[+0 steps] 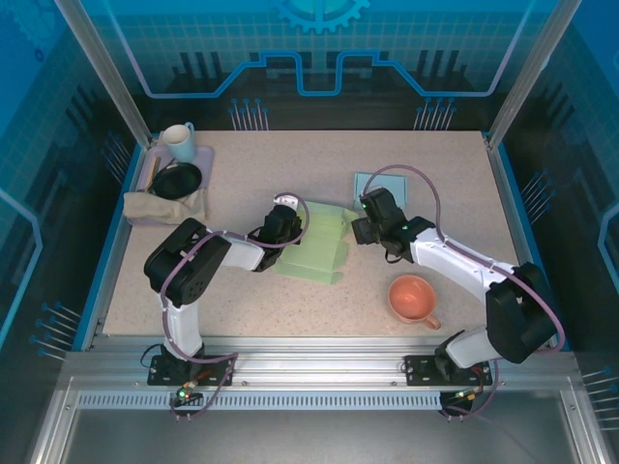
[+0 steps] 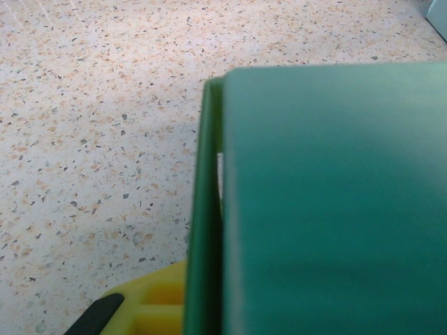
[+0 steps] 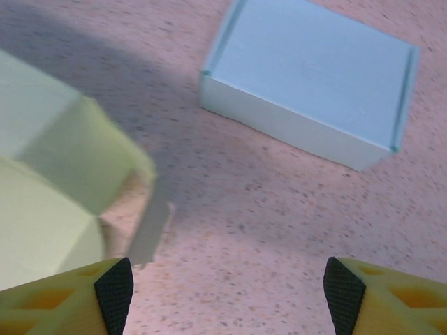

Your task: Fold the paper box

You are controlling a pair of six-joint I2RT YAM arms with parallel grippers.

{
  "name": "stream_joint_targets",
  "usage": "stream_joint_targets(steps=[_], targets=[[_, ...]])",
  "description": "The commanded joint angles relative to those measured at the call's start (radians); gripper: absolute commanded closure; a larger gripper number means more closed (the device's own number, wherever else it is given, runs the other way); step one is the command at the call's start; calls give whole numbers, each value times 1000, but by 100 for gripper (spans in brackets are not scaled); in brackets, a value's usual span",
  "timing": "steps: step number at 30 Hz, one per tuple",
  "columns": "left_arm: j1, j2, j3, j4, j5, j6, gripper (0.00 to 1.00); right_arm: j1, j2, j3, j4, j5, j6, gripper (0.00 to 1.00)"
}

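The pale green paper box (image 1: pixel 314 246) lies partly folded at the middle of the table. My left gripper (image 1: pixel 280 227) is at its left edge, shut on a raised panel. In the left wrist view that green panel (image 2: pixel 328 202) rises from between the jaws and hides one finger; a yellow finger (image 2: pixel 150 307) shows at the lower left. My right gripper (image 1: pixel 363 229) hovers at the box's right side, open with nothing between its pads (image 3: pixel 115 293). One flap of the box (image 3: pixel 63 167) stands up just left of the right gripper (image 3: pixel 229 296).
A closed light blue box (image 1: pixel 372 184) (image 3: pixel 314 77) sits just beyond the right gripper. An orange cup (image 1: pixel 413 298) stands near the right arm. A tray (image 1: pixel 203 155) at the far left holds a mug, a black bowl and a cloth.
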Motion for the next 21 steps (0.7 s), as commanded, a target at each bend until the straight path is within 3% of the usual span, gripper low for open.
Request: stream_joint_targets(steps=[1,10,21], targets=[[-5,31,0,-69,31,10,85,-18,48,-13,-14,17,38,25],[-5,31,-1,-68,34,12,85,-34,99,-26,107,-170,-10,25],[-5,31,-3,-65,35,12,85,-34,119,-29,182,-260,-23,26]])
